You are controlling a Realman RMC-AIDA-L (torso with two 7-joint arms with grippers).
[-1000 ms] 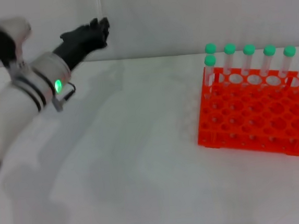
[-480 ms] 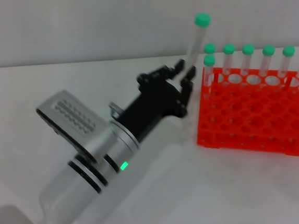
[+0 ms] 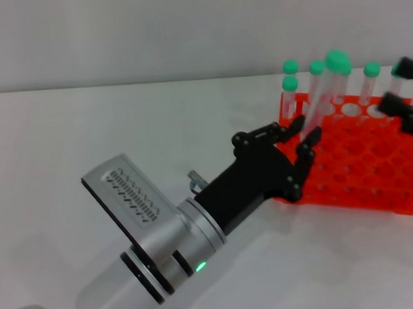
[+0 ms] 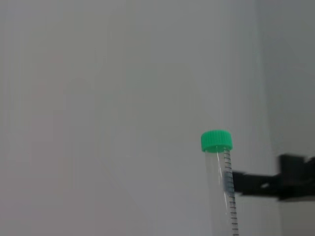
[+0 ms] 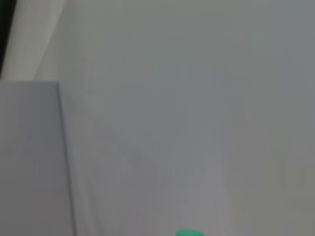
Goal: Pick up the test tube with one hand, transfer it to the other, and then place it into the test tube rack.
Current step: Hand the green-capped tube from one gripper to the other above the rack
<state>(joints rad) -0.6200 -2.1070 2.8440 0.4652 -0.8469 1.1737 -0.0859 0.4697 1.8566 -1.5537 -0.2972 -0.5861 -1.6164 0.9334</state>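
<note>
My left gripper [image 3: 304, 133] is shut on the lower end of the test tube [image 3: 324, 93], a clear tube with a green cap [image 3: 338, 60]. It holds the tube tilted, cap up, over the near left part of the orange test tube rack [image 3: 359, 166]. The tube also shows in the left wrist view [image 4: 224, 191], with its cap in the right wrist view [image 5: 188, 232]. My right gripper [image 3: 391, 85] reaches in from the right edge, open, a short way right of the tube's cap and apart from it. It also shows in the left wrist view [image 4: 275, 182].
Several other green-capped tubes [image 3: 290, 67] stand in the rack's back row. The rack stands on a white table [image 3: 82, 136] with a pale wall behind. My left arm's silver wrist [image 3: 163, 238] crosses the lower left of the head view.
My left gripper has carried the tube right and nearer, from beside the rack's left edge to over the rack. My right gripper has come into view from the right.
</note>
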